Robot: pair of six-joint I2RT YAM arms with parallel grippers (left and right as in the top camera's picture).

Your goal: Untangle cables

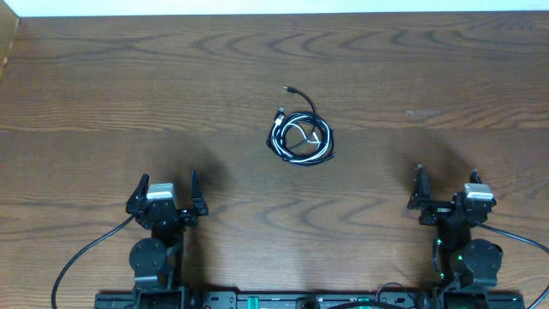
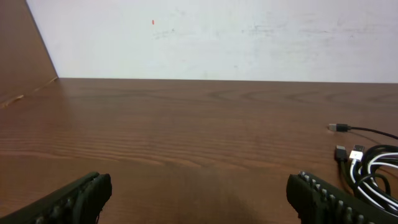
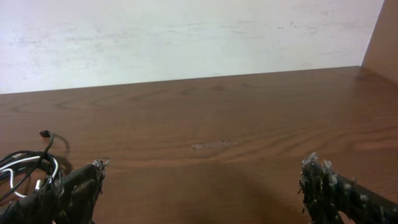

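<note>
The cables lie in one tangled coil of black and white cords at the table's middle, with a black plug end trailing up-left. The coil also shows at the right edge of the left wrist view and at the left edge of the right wrist view. My left gripper is open and empty near the front left, well apart from the coil; its jaws show in the left wrist view. My right gripper is open and empty at the front right, its jaws showing in the right wrist view.
The wooden table ends at a white wall at the back. A raised wooden side panel stands at the far left, another at the far right. Thick black arm wires trail by each base.
</note>
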